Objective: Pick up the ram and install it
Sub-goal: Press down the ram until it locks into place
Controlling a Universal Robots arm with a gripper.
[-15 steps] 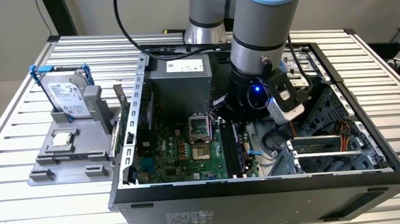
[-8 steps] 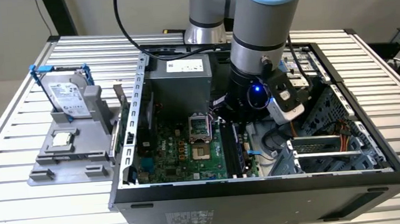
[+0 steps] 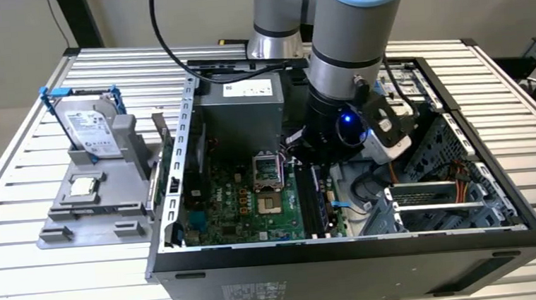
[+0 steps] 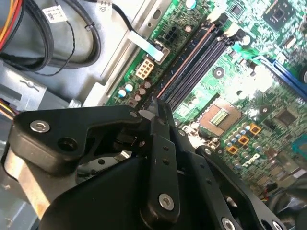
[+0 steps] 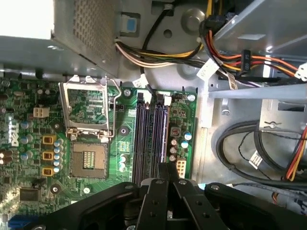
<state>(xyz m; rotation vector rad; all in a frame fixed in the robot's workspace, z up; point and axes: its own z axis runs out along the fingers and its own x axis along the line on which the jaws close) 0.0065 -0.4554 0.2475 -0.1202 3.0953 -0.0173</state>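
While the gripper hung inside the computer case in the exterior view, its walls stood close on the exterior view's right. In the second wrist view, fingers were pressed together at the end of the ram, a thin brownish edge standing in a slot. In the first wrist view, the cable tag print was unreadable.

One of nearly everything, four memory slots

Sitting on the slatted table are one open computer case, one grey stand, one hard drive and one processor chip; four memory slots are lying side by side on the motherboard.
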